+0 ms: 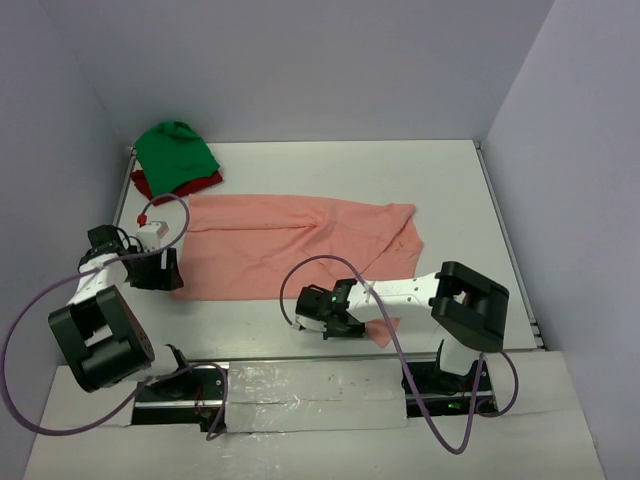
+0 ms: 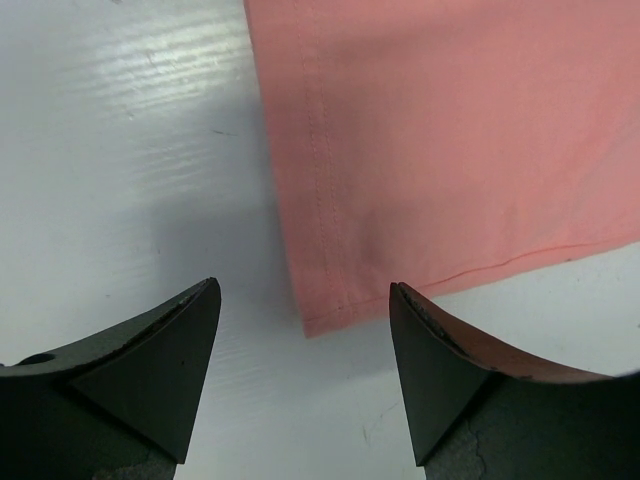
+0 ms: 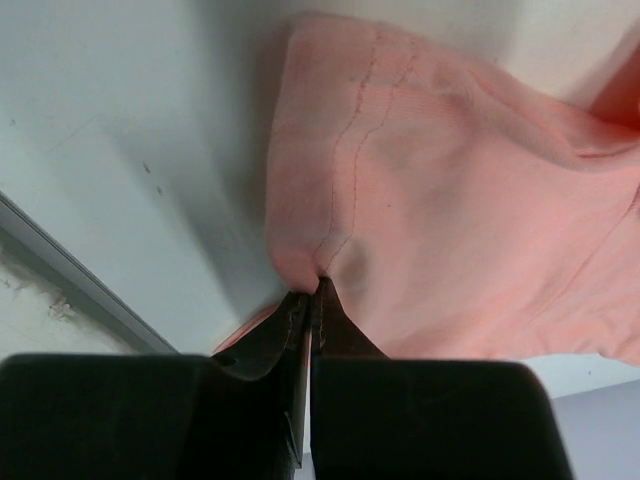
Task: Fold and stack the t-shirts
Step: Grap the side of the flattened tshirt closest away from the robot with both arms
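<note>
Salmon-pink t-shirt (image 3: 450, 230) | right end effector (image 3: 312, 287) pinches it (left end effector (image 2: 303, 288) agape)

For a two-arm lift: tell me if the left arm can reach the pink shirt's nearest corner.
Probably yes: the left gripper hangs open right at that corner of the salmon-pink t-shirt, nothing lying between them.
</note>
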### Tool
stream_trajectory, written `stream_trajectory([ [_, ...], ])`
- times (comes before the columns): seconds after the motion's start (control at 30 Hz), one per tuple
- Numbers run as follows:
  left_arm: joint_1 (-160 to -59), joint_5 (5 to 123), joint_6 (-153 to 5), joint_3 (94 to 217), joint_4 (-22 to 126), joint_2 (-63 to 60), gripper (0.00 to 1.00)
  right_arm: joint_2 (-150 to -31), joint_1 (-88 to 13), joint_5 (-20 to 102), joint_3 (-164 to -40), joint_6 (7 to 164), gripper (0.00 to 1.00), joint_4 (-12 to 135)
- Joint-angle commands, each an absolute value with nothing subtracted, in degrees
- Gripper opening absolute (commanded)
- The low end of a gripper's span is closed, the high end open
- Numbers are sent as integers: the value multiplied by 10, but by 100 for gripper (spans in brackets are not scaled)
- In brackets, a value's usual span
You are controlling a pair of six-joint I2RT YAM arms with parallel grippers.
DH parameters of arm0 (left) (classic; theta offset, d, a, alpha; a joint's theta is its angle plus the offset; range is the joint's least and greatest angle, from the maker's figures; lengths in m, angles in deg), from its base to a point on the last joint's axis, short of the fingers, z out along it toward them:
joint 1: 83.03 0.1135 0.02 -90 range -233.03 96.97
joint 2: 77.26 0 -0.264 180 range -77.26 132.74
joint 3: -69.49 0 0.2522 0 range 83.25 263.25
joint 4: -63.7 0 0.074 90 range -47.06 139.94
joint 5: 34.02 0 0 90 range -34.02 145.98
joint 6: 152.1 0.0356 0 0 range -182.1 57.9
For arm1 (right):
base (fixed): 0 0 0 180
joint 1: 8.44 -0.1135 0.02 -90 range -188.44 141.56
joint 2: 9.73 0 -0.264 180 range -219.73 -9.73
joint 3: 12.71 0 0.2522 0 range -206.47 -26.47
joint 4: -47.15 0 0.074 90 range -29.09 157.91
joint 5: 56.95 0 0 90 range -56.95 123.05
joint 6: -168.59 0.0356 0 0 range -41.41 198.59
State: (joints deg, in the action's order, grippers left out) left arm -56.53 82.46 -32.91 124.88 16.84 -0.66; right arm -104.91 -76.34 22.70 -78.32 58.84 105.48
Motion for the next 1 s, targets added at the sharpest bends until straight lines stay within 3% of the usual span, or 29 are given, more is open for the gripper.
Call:
stream_trajectory([
  [0.0, -560, 831, -288, 1278, 112, 20, 78, -1063, -758, 240, -800, 600, 0, 1029],
  [0.37, -557, 778, -293, 1297, 107, 69, 78, -1044, -750, 243, -813, 597, 0, 1033],
  [0.73, -559, 798, -313, 1318, 118, 112, 65, -1026, -737, 241, -836, 590, 0, 1056],
  [0.97, -564, 812, -288, 1324, 95, 153, 71, -1018, -731, 237, -854, 585, 0, 1071],
])
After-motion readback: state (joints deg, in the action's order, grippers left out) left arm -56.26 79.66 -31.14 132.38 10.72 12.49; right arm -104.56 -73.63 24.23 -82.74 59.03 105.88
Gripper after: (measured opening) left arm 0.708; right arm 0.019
